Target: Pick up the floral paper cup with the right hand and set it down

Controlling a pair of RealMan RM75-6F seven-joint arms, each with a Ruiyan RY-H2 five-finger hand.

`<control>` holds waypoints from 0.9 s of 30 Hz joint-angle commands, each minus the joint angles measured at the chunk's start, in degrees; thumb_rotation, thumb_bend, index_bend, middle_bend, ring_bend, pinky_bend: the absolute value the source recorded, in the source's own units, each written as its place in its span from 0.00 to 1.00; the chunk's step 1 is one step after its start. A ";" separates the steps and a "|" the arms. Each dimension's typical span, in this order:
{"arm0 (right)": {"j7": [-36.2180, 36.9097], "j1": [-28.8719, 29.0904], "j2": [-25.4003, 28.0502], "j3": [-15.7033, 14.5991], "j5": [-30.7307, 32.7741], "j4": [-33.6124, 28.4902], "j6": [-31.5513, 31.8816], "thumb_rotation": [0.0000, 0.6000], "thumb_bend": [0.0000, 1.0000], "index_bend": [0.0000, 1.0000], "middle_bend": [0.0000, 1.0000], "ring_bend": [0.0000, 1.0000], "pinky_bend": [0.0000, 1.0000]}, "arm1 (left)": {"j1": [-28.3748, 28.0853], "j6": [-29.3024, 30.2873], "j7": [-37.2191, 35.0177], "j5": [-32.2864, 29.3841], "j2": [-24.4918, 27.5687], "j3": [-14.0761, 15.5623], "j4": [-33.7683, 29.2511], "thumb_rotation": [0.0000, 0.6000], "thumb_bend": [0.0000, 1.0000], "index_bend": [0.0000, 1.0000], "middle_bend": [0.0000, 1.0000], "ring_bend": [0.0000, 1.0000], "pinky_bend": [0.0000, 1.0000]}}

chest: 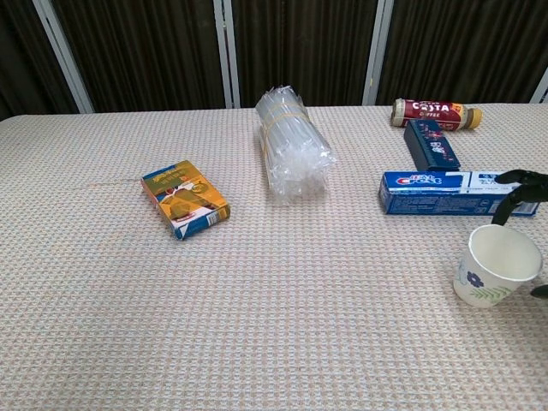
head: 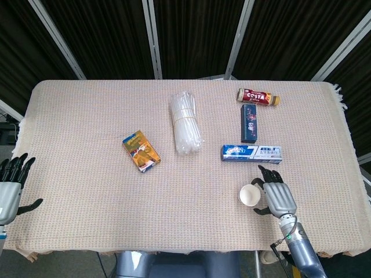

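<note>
Floral paper cup (chest: 497, 265), one only, stood upright near the right front of the cloth-covered counter (head: 87, 174), blue flower and green leaves on its side. Largest to smallest lay one clear bundle of straws (chest: 292, 141); one blue toothpaste box (chest: 458, 192), lettering too small to read; one orange carton (chest: 185, 199); one dark blue box (chest: 431, 144); one bottle (chest: 435, 112) marked "COSTA COFFEE". The right hand (head: 278, 196) sat just beside the cup, fingers spread, gripping nothing. The left hand (head: 10, 188) hung released at the counter's edge.
</note>
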 commanded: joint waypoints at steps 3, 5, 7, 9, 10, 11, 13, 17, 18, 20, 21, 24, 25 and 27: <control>0.16 0.27 -1.20 0.08 -0.36 0.51 0.57 1.00 0.19 0.42 0.04 0.00 0.00 | -0.01 -0.01 0.01 -0.02 0.01 -0.01 -0.03 1.00 0.01 0.00 0.00 0.00 0.00; 0.16 0.34 -1.53 0.06 -0.42 0.63 0.69 1.00 0.19 0.45 0.05 0.00 0.00 | -0.01 -0.02 0.00 -0.02 0.01 0.00 -0.02 1.00 0.01 0.00 0.00 0.00 0.00; 0.31 0.39 -1.98 0.12 -0.56 0.71 0.94 1.00 0.19 0.46 0.07 0.00 0.00 | -0.02 -0.03 -0.03 -0.01 0.02 0.00 -0.01 1.00 0.01 0.00 0.00 0.00 0.00; 0.58 0.41 -2.35 0.24 -0.67 0.74 1.21 1.00 0.19 0.47 0.07 0.00 0.00 | -0.02 -0.04 -0.07 0.01 0.03 0.01 0.00 1.00 0.01 0.00 0.00 0.00 0.00; 0.75 0.44 -2.58 0.33 -0.65 0.75 1.34 1.00 0.19 0.47 0.08 0.00 0.00 | -0.03 -0.05 -0.08 0.01 0.04 0.01 -0.01 1.00 0.01 0.00 0.00 0.00 0.00; 0.78 0.47 -2.70 0.35 -0.60 0.76 1.38 1.00 0.19 0.47 0.08 0.00 0.00 | -0.03 -0.05 -0.09 0.01 0.04 0.02 0.00 1.00 0.01 0.00 0.00 0.00 0.00; 0.73 0.57 -2.88 0.37 -0.50 0.82 1.44 1.00 0.19 0.48 0.08 0.00 0.00 | -0.02 -0.05 -0.10 0.02 0.04 0.03 0.00 1.00 0.01 0.00 0.00 0.00 0.00; 0.49 0.75 -3.19 0.43 0.00 1.06 1.59 1.00 0.19 0.48 0.08 0.00 0.00 | -0.02 -0.03 -0.10 0.01 0.03 0.03 0.01 1.00 0.01 0.00 0.00 0.00 0.00; 0.47 0.78 -3.24 0.48 0.13 1.10 1.63 1.00 0.19 0.49 0.08 0.00 0.00 | -0.01 -0.02 -0.08 0.02 0.02 0.03 0.01 1.00 0.01 0.00 0.00 0.00 0.00; 0.59 0.85 -3.31 0.65 0.40 1.07 1.72 1.00 0.19 0.49 0.08 0.00 0.00 | -0.02 -0.01 -0.06 0.01 0.02 0.02 0.00 1.00 0.01 0.00 0.00 0.00 0.00; 0.87 0.86 -3.31 0.81 0.59 0.89 1.73 1.00 0.19 0.49 0.08 0.00 0.00 | -0.02 -0.02 -0.05 0.00 0.01 0.02 0.01 1.00 0.02 0.00 0.00 0.00 0.00; 3.33 0.89 -3.31 2.29 2.02 -0.54 1.62 1.00 0.19 0.49 0.08 0.00 0.00 | -0.03 -0.02 0.01 -0.02 -0.01 0.00 0.01 1.00 0.02 0.00 0.00 0.00 0.00; 4.44 0.92 -3.34 2.98 2.71 -1.08 1.50 1.00 0.19 0.49 0.09 0.00 0.00 | -0.03 -0.01 0.03 -0.03 -0.02 0.00 0.01 1.00 0.02 0.00 0.00 0.00 0.00; 7.19 1.10 -3.58 4.81 4.74 -2.06 0.99 1.00 0.19 0.49 0.09 0.00 0.00 | -0.02 0.01 0.06 -0.05 -0.04 -0.02 0.00 1.00 0.01 0.00 0.00 0.00 0.00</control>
